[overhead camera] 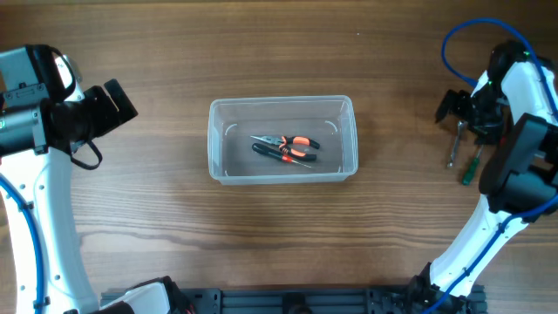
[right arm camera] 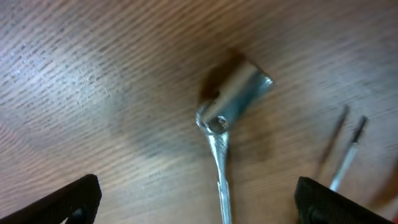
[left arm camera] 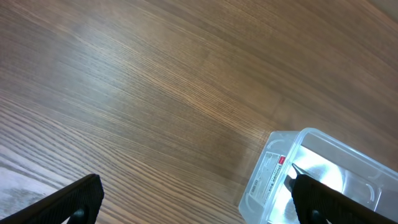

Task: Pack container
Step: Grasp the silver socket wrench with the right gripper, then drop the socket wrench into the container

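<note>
Clear container [overhead camera: 215, 141]; orange-black pliers [overhead camera: 292, 143]; seemingly green screwdriver [overhead camera: 470, 167]

I count one clear plastic rectangular tub [overhead camera: 282, 105], one pair of orange-handled pliers [overhead camera: 295, 142], one silver metal socket wrench [right arm camera: 231, 99] and two screwdrivers: a black-handled screwdriver [overhead camera: 272, 152] and a green-handled screwdriver [overhead camera: 470, 167].

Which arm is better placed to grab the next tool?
Right: its open jaws hover directly over the silver metal socket wrench; the left arm sits far beyond the clear rectangular plastic tub.
</note>
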You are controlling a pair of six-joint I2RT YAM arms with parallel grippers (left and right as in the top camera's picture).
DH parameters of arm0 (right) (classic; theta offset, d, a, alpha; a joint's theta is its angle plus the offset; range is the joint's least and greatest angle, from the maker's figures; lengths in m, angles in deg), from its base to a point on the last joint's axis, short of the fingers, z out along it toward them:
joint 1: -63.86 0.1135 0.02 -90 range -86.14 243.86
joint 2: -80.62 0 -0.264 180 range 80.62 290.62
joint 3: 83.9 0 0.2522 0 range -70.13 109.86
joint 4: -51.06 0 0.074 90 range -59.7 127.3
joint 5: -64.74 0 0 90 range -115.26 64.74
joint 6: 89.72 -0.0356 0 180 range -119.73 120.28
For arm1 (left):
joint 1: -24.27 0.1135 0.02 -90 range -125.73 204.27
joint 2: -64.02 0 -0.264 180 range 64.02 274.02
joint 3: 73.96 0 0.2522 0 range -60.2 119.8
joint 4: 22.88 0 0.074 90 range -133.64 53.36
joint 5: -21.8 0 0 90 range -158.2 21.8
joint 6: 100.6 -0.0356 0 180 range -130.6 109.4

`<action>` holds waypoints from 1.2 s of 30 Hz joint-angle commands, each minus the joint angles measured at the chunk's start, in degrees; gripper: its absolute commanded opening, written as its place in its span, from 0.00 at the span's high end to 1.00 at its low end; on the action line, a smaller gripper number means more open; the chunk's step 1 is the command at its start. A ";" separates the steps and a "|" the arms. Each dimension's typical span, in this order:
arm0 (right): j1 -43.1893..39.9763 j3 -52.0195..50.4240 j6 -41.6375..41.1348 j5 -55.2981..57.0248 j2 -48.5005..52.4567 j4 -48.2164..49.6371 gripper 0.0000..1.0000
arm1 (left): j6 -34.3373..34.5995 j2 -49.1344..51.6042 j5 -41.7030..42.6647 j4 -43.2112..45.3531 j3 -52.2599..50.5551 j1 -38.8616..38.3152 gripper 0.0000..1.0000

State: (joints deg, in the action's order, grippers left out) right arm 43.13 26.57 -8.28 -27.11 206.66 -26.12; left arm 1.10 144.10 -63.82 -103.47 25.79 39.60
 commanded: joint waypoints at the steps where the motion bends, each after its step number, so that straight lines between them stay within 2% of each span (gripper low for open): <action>1: 0.13 -3.56 2.69 -2.32 0.52 2.38 0.00 | 0.55 0.17 -0.15 0.13 0.26 0.22 0.00; 7: 0.15 -12.15 2.73 -2.71 0.52 8.37 0.01 | 0.55 0.17 -0.13 0.13 0.26 0.22 0.00; 9: 0.13 -14.19 2.56 -2.71 0.52 9.66 0.07 | 0.55 0.17 -0.13 0.13 0.26 0.22 0.00; 13: 0.13 -15.52 2.49 -2.71 0.52 10.08 0.31 | 0.55 0.17 -0.13 0.13 0.26 0.22 0.00; 15: 0.13 -15.52 2.40 -2.73 0.52 10.08 0.47 | 0.55 0.17 -0.13 -0.15 0.26 0.22 0.00; 17: 0.13 -15.52 2.43 -2.73 0.52 10.08 0.69 | 0.52 0.17 -0.15 -0.55 0.26 0.22 0.00; 19: 0.13 -15.52 2.40 -2.73 0.52 10.05 0.81 | 0.52 0.17 -0.15 -0.96 0.26 0.22 0.00; 20: 0.15 -15.52 2.38 -2.73 0.52 10.05 0.83 | 0.52 0.17 -0.13 -1.03 0.26 0.22 0.00; 21: 0.15 -15.52 2.38 -2.75 0.52 10.05 0.90 | 0.52 0.17 -0.15 -1.07 0.26 0.22 0.00; 22: 0.15 -15.52 2.40 -2.75 0.52 10.08 0.94 | 0.52 0.17 -0.15 -1.07 0.26 0.22 0.00; 26: 0.15 -15.50 2.60 -3.50 0.48 9.99 0.96 | 0.52 0.17 -0.15 -1.07 0.26 0.22 0.00; 30: 0.52 -15.23 2.67 -9.94 -2.03 9.22 0.96 | 0.50 0.17 -0.17 -1.07 0.26 0.22 0.00; 33: 3.32 -12.92 4.63 -11.96 -9.07 8.00 0.96 | 0.52 0.17 -0.17 -1.11 0.26 0.22 0.00; 36: 10.03 -10.05 11.54 -11.93 -18.84 7.28 0.96 | 0.50 0.17 -0.17 -1.09 0.26 0.22 0.00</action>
State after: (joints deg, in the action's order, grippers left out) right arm 45.99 13.57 -3.89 -34.78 199.43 -18.60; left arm 1.10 144.10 -63.80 -104.43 25.79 39.60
